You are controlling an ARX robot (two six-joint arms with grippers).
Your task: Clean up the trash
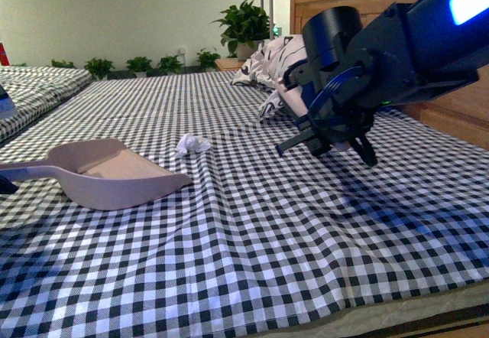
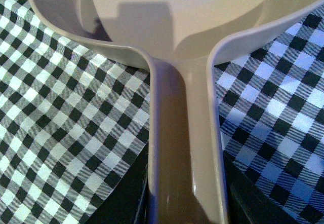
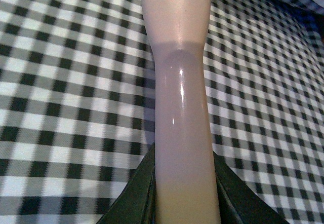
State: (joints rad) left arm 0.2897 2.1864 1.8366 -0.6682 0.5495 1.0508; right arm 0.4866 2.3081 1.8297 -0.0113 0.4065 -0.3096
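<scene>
The left gripper pinches the dustpan handle, mouth toward the trash at its two o'clock, while the right gripper clamps a brush handle for sweeping.

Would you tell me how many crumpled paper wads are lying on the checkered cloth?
1: the white wad lies just beyond the dustpan lip; others could hide behind the right arm.

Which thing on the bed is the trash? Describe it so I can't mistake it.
Start from the checked cloth covering the bed, then find the beige-pink dustpan lying on it to the left. Just beyond the dustpan's open mouth sits the trash: a small crumpled white wad, far smaller than the dustpan and plain, unlike the black-printed pillow farther back.
</scene>
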